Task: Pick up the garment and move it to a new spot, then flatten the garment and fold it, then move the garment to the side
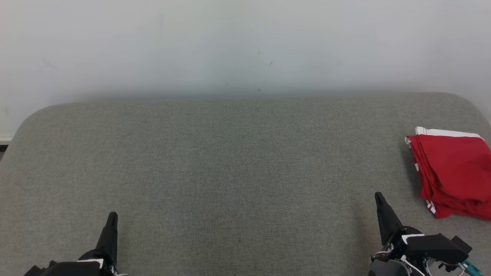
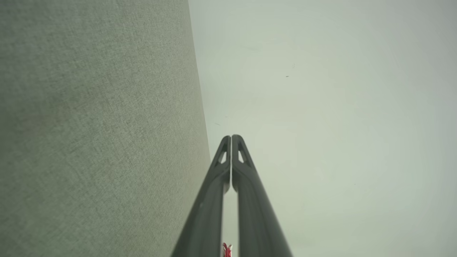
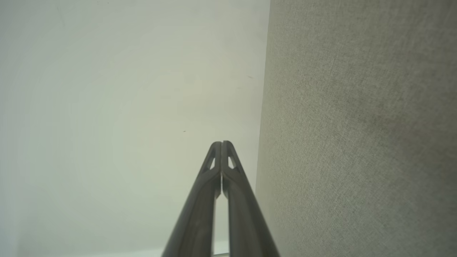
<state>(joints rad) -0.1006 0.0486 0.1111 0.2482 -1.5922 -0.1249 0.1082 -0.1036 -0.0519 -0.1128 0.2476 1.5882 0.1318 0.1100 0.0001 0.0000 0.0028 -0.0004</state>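
garment (image 1: 452, 172): red, white trim, folded in layers, far right edge of grey desk (image 1: 230, 161), near right tool (image 1: 379, 195) | right tool: clenched, empty | left tool (image 1: 112, 215): clenched, empty, well apart | handling: likely light, soft, floppy, layers may slip | grip: pinch all layers at stacked left edge

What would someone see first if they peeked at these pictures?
The bright red garment, folded with white trim, jumps out at the far right of the grey padded surface. Next come the two dark, pointy grippers at the bottom of the head view, the left gripper and the right gripper, both shut and holding nothing.
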